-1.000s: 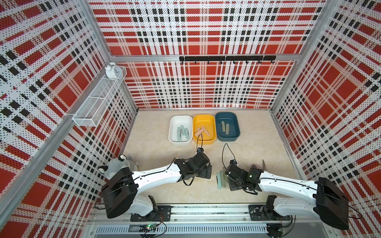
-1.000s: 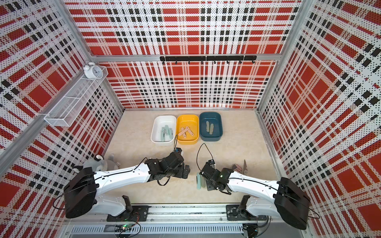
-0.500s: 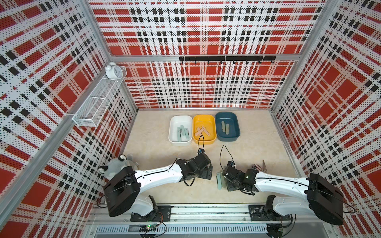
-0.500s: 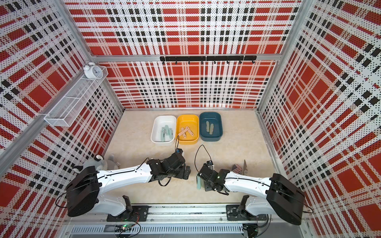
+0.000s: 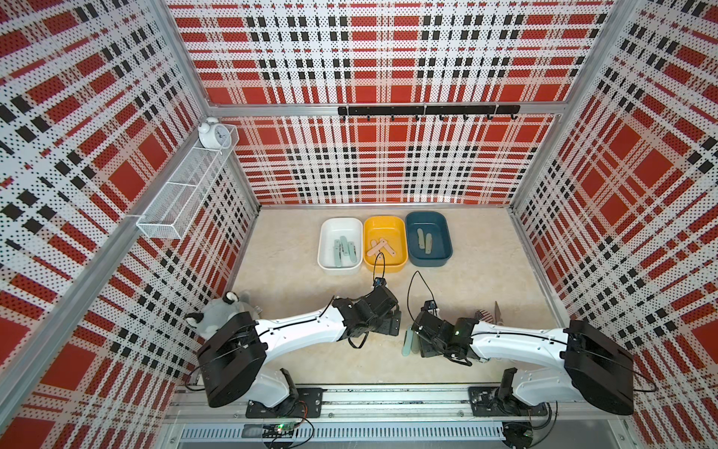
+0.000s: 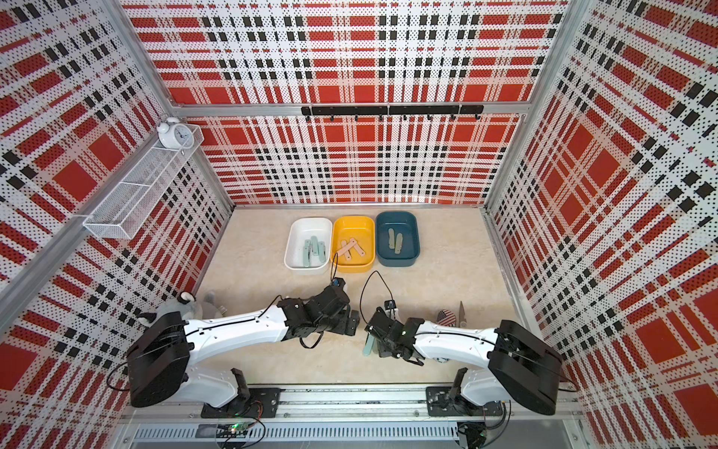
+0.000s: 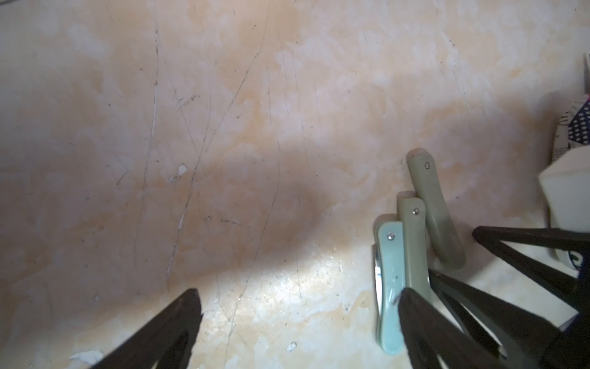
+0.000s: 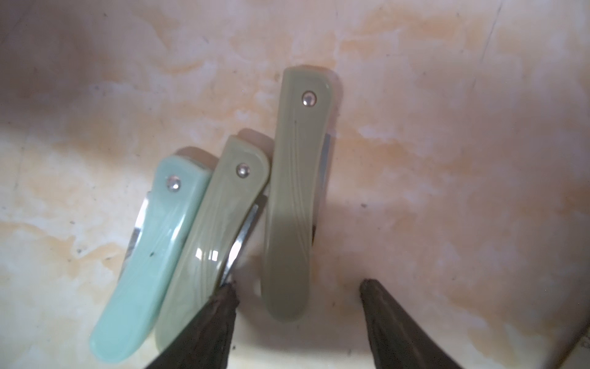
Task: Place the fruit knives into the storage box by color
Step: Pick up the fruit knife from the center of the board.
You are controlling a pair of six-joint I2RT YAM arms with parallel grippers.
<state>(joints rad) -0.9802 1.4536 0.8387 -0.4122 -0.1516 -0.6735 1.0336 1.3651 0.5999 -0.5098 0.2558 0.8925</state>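
Right gripper (image 8: 297,282) is spread open with nothing in it, jaws straddling the tail end of the outer sage knife (image 8: 297,191). That one lies flat on the table (image 8: 447,159), with a second sage knife (image 8: 210,233) and a mint knife (image 8: 147,255) crowded just beside it. Left gripper (image 7: 298,290) hangs wide open and empty nearby. These look light, stiff and glossy, so probably slippery. I'd pinch mid-handle across the narrow width, clear of the blade edge.

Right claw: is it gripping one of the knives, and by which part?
Nothing is held. The right claw stands open around the rounded end of a sage knife, lying flat on the table.
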